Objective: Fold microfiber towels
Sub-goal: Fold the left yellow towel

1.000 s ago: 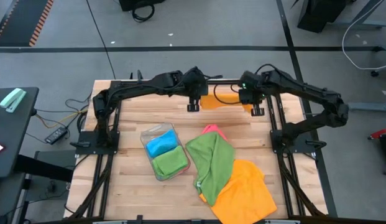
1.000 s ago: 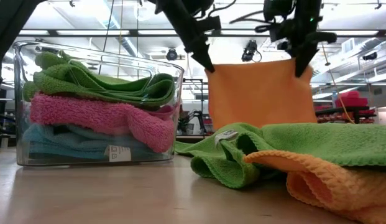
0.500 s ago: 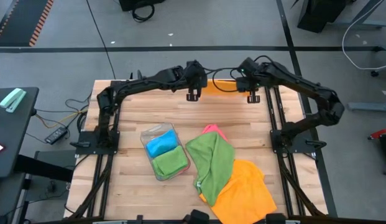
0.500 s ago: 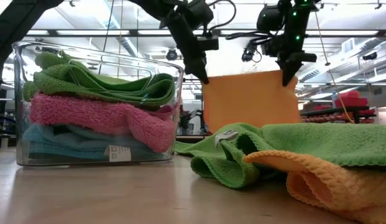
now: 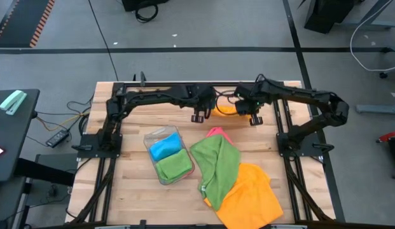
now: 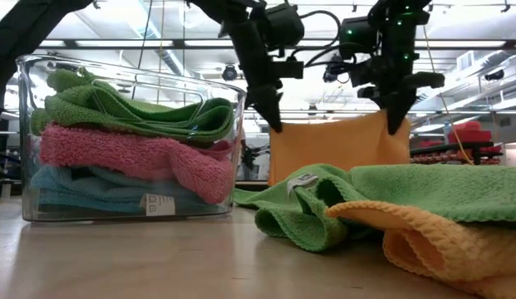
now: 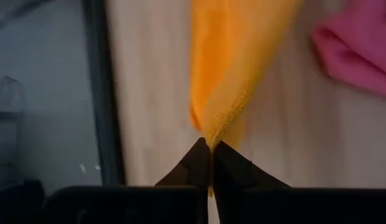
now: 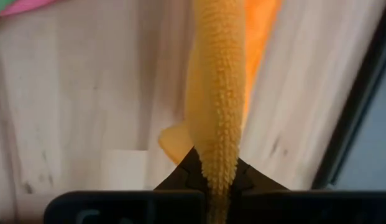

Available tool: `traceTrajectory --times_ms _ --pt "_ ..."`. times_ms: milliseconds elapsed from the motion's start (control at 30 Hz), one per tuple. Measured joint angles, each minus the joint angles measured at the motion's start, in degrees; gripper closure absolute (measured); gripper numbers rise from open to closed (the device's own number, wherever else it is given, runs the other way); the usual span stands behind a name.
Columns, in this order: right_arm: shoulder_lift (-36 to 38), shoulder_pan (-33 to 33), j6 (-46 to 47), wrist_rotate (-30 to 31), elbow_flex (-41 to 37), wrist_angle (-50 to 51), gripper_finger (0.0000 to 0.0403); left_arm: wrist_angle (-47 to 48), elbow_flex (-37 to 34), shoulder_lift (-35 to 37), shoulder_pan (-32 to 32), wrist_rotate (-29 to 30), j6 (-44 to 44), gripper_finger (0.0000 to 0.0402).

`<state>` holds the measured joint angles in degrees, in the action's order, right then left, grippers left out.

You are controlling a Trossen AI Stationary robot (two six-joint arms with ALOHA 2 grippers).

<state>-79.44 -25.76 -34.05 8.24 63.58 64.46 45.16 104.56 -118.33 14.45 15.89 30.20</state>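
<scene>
1. Grey floor is seen around a pale wooden table [image 5: 133, 133] framed by dark rails.
2. An orange towel [image 6: 336, 149] is held by two upper corners over the far middle of the table, its lower part hidden behind the heap in the low view.
3. One corner is pinched by the left gripper [image 5: 198, 117], whose fingers [image 7: 202, 165] are seen clamped together on the cloth's tip.
4. The other corner is pinched by the right gripper [image 5: 254, 118], closed on a thin edge [image 8: 219, 112] of the same cloth.
5. A clear plastic tray [image 5: 151, 141] stands left of centre, with folded towels in it: green [image 6: 133, 112] on top, pink [image 6: 129, 158] below, sky blue [image 6: 75, 191] at the bottom.
6. A loose heap lies right of the tray: a green towel [image 5: 217, 166] is draped over a second orange towel [image 5: 251, 194], and a pink towel [image 5: 216, 133] peeks out at the heap's far edge.
</scene>
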Motion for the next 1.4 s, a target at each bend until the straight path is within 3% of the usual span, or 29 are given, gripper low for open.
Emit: traceTrajectory --times_ms 200,400,600,733,967,1100,1233,1400 --pt "0.07 5.31 2.41 -0.01 -1.64 0.01 0.0388 1.89 -0.01 -0.01 -2.57 -5.51 -2.91 0.0386" --pt "0.09 8.44 2.61 -1.27 -1.67 -0.02 0.0388 3.35 -0.01 -0.36 -4.24 -5.65 -2.89 0.0353" --pt "0.09 10.7 4.68 -5.35 -1.67 -0.22 0.0384 5.78 -0.01 -0.38 -4.76 -5.74 -3.51 0.0365" --pt "0.09 11.68 6.85 -10.27 -1.67 -0.17 0.0351 7.95 -0.01 -0.38 -4.76 -6.64 -4.11 0.0373" --pt "0.09 14.57 15.28 -19.94 -1.67 2.53 0.0247 8.71 -0.01 -0.38 -5.09 -9.42 -7.46 0.0346" --pt "0.09 16.79 18.52 -21.76 -1.67 7.25 0.0207 8.23 0.02 -0.8 -4.01 -15.18 -8.83 0.0329" --pt "0.14 16.47 20.86 -20.85 -1.99 7.07 0.0194 5.09 0.05 -3.63 -3.15 -16.16 -10.33 0.0321" --pt "4.06 14.04 24.95 -20.84 -7.87 4.55 0.0201 4.68 0.01 -5.75 -2.24 -16.23 -13.81 0.0325"
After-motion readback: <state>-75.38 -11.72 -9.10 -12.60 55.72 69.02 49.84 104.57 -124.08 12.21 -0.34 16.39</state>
